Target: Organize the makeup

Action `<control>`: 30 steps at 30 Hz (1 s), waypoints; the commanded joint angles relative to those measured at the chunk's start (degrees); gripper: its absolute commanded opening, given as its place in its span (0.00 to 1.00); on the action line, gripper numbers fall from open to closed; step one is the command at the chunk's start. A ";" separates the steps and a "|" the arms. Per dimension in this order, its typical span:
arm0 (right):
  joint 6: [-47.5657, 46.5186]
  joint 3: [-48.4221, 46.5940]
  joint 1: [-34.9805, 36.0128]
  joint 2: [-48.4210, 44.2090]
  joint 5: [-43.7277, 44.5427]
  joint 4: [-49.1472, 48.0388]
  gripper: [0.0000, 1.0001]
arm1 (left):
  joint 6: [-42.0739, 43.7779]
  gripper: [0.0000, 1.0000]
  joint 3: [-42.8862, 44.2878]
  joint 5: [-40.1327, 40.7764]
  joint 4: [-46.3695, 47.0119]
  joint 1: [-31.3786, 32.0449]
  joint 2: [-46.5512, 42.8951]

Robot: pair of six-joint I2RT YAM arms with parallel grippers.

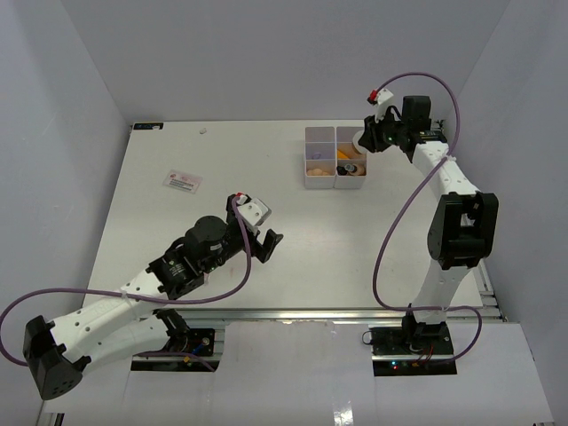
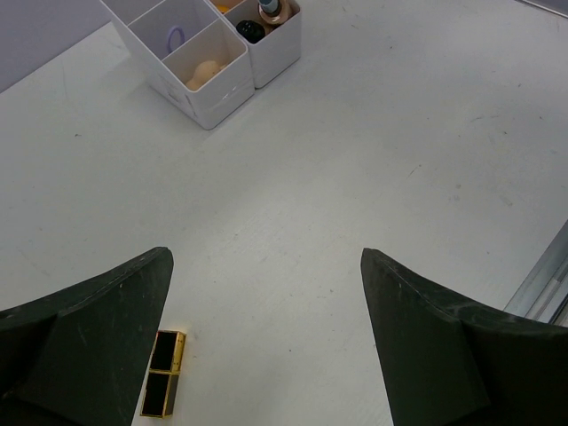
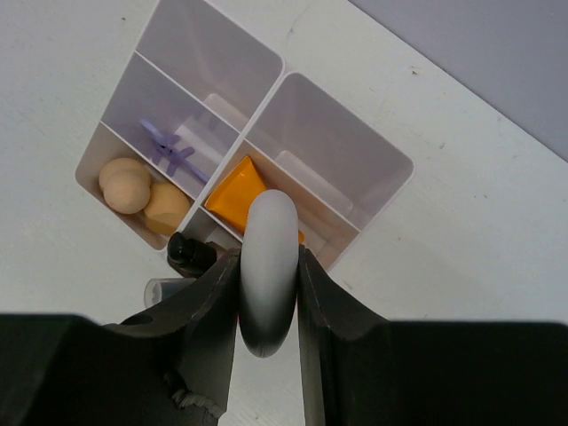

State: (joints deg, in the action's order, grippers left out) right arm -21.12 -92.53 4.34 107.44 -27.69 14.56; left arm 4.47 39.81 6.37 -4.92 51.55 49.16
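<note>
Right gripper (image 3: 267, 259) tight around white oval piece (image 3: 269, 232) at box (image 3: 391, 165) edge; left gripper (image 2: 264, 257) agape.

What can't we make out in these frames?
Top view: lipstick tube not findable, apparently under the left gripper.
Left wrist: small bottle cut off by the top edge.
</note>
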 commanded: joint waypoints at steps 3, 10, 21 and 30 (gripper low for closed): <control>-6.52 -6.09 -0.03 3.66 -0.70 -1.19 0.08 | -0.51 0.98 0.00 0.93 -0.53 -0.13 0.15; -12.30 -7.93 0.20 5.97 -2.04 1.53 0.09 | -0.43 0.98 -0.09 1.04 -0.55 -0.13 0.82; -24.74 -12.17 2.63 10.12 2.98 6.97 0.35 | -0.74 0.98 -0.26 0.88 -0.56 -0.08 2.37; -25.62 -11.34 3.57 8.41 4.10 6.78 0.65 | -2.25 0.98 -0.55 -0.36 -0.34 -0.15 3.89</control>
State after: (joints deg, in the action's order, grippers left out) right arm -45.46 -102.21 7.94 117.64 -24.08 22.99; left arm 3.86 39.79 6.84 -5.60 51.53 52.72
